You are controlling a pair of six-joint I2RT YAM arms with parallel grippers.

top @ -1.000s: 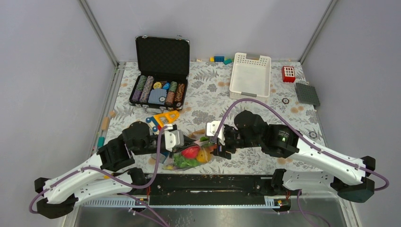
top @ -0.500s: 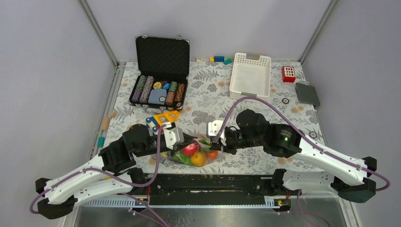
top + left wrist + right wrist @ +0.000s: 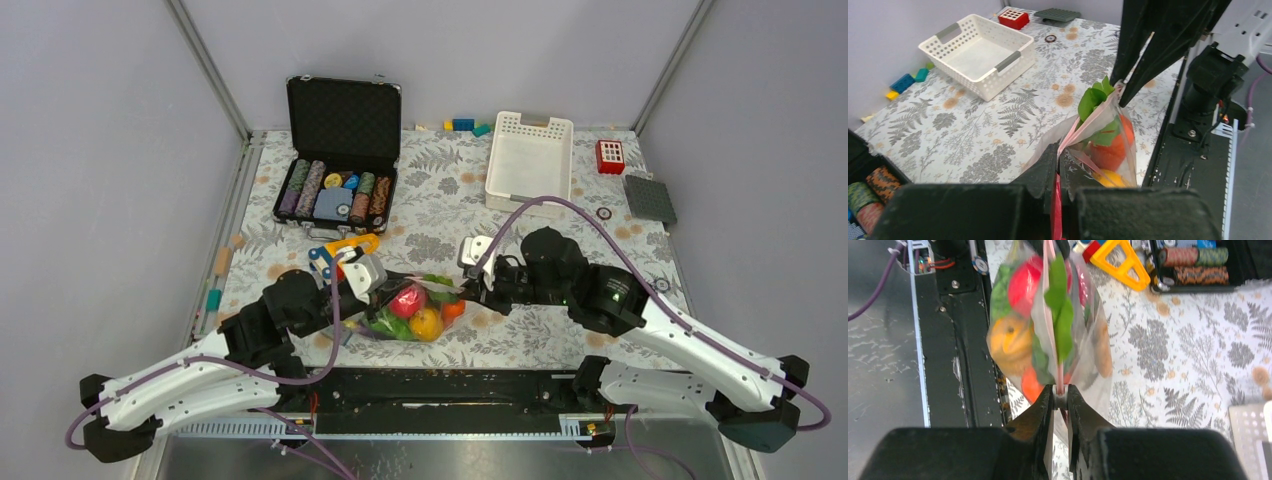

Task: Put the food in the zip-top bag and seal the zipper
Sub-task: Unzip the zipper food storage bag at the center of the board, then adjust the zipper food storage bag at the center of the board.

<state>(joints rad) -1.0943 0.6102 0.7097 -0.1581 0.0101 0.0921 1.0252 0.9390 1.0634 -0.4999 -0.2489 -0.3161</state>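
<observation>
Since both ends of the zip-top bag [image 3: 415, 312] are pinched and the food appears to be inside, the step in hand looks like closing the zipper. Nearest the arm bases, the bag hangs stretched between the two arms over the near edge of the desk [image 3: 440, 215], its belly holding a red fruit [image 3: 406, 300], an orange fruit [image 3: 427, 324] and greens. The left end effector [image 3: 378, 288] is clamped on the pink zipper strip [image 3: 1068, 140] at the bag's left end. The right end effector [image 3: 472, 288] is clamped on the same strip at the other end, with only the strip between its jaws in the right wrist view.

The catch is a green leaf [image 3: 1060, 310] that pokes up through the mouth partway along the strip, and both wrist views show it above the seam. Running a pinch straight along would probably trap it and leave a gap, so the leaf likely needs tucking below the strip first. It would help to hold the strip taut and level, with one end as the anchor and the other pinch travelling slowly. The pull should be gentle, since the film looks thin and the load heavy, and the strip could slip free.

Farther back, the white basket [image 3: 528, 160] and the open chip case [image 3: 338, 150] sit well apart from the work and play no part in it
</observation>
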